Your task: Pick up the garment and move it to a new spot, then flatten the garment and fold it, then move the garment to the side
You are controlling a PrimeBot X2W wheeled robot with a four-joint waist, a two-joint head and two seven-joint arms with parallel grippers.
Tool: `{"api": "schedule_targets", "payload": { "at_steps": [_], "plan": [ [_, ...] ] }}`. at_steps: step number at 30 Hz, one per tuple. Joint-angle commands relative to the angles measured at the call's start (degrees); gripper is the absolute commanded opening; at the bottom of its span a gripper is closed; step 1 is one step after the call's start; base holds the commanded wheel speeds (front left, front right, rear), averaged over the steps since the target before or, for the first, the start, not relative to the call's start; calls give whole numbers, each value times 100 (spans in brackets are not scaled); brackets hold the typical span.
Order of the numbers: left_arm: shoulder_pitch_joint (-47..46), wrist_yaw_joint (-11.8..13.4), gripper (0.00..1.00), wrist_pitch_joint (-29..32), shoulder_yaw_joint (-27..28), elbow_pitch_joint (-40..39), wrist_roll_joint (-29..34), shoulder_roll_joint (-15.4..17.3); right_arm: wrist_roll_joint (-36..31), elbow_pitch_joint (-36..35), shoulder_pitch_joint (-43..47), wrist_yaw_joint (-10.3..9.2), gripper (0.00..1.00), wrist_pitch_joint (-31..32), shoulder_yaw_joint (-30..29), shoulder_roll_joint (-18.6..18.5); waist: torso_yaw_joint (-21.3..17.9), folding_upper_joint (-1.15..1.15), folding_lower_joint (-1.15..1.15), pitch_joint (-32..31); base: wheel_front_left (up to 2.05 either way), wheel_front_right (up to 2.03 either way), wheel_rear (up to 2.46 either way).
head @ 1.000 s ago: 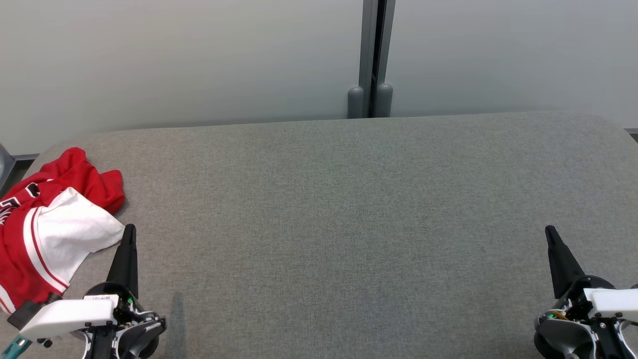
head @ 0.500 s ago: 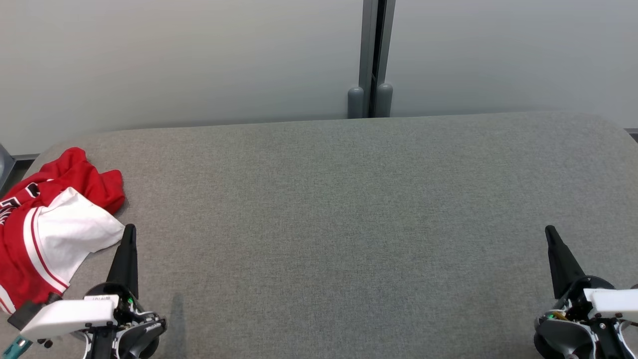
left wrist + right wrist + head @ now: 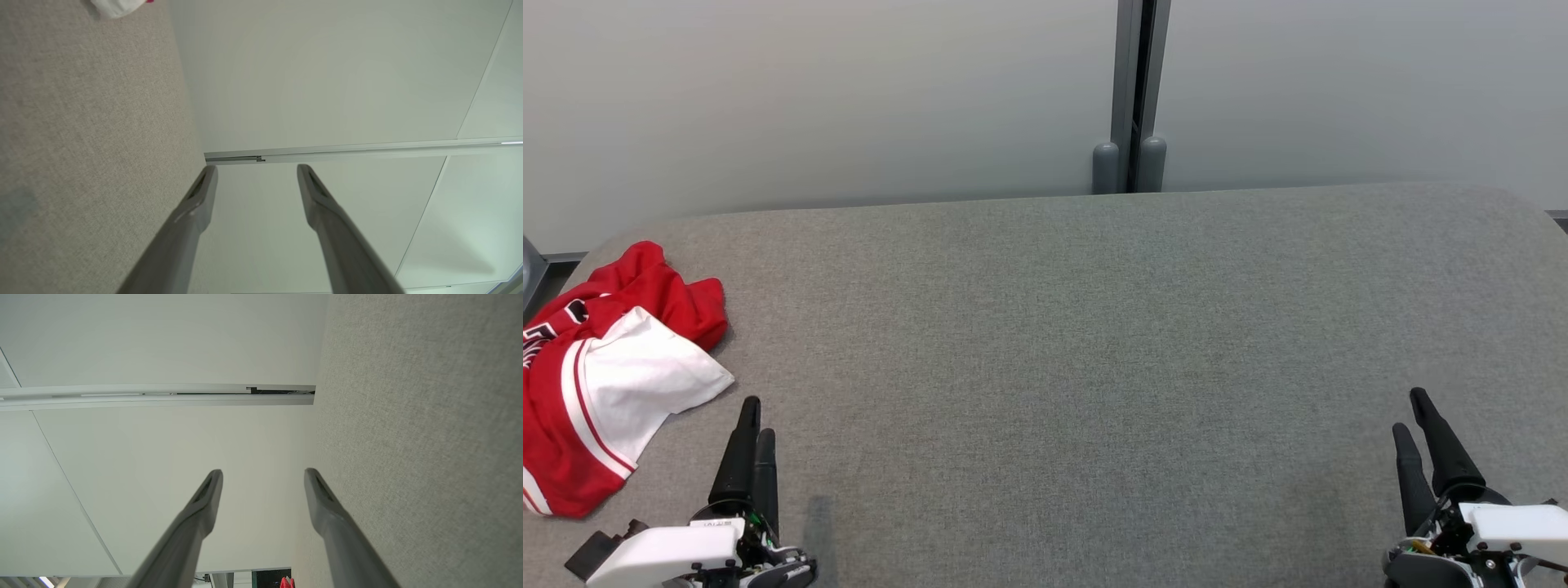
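Garment (image 3: pixel 621 380) red w/ white panel – table (image 3: pixel 1094 351) grey.

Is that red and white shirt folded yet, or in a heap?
In a heap: the shirt lies bunched at the table's left end, white part flopped over rumpled red cloth.

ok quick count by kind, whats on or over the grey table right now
garment, red and white, crumpled: 1
tools, both open and empty: 2 (left tool, right tool)
total: 3

Cloth garment (image 3: pixel 596 367), matt woven table (image 3: pixel 1094 327)
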Motion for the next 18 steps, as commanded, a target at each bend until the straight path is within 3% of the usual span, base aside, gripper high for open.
{"api": "schedule_targets", "payload": {
  "at_steps": [1, 18],
  "plan": [
    [-188, -3, 100, -77, -34, -162, 96, 63, -72, -221, -134, 4, 100, -95, 39, -65, 0, 0, 0, 0, 0, 0, 0],
    [-254, 141, 100, -480, -164, -538, 1481, 84, -1116, -737, -185, 6, 100, -515, 365, -221, -1, 0, 0, 3, 0, 0, 0]
  ]
}}
